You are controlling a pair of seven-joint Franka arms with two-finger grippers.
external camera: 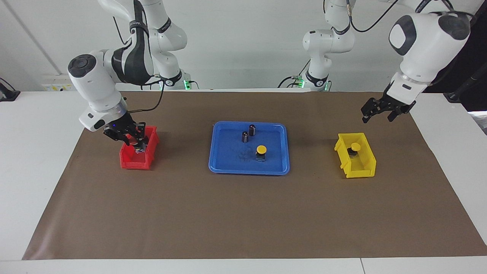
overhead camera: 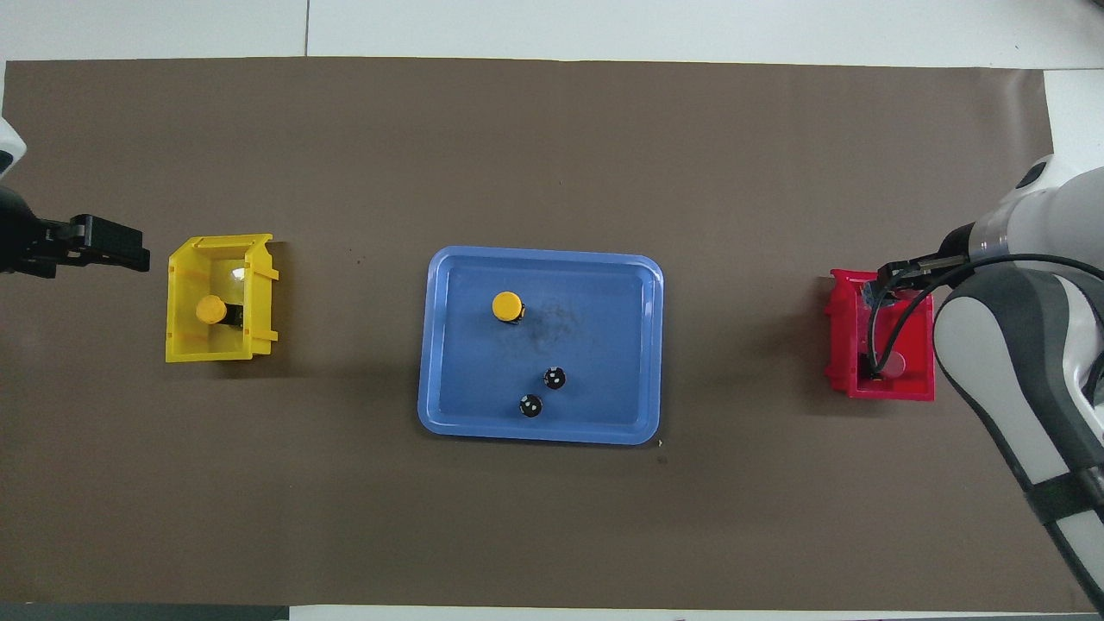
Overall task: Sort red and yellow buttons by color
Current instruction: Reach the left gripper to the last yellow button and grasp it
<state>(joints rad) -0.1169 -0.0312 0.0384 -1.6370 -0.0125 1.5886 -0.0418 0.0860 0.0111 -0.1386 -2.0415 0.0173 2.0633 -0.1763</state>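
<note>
The left claw (external camera: 376, 114) hung open above the yellow bin (external camera: 367, 167); the right claw (external camera: 139, 144), closed above the red bin (external camera: 131, 161), should release low. 1 yellow button (external camera: 261, 149) remained on the blue tray (external camera: 228, 167).

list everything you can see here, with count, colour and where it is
yellow button: 1, yellow cap on black body, on the blue tray
second yellow button: 1, yellow cap, in the yellow bin
red button: 1 visible, red cap, in the red bin, partly hidden by the right gripper
dark cylinders: 2, black, on the blue tray, nearer to the robots than the yellow button
blue tray: 1, blue, mid-table
yellow bin: 1, yellow, toward the left arm's end
red bin: 1, red, toward the right arm's end
brown mat: 1, brown, covers the table
left gripper: 1, black, in the air, empty, beside the yellow bin
right gripper: 1, black, above the red bin, shut
</note>
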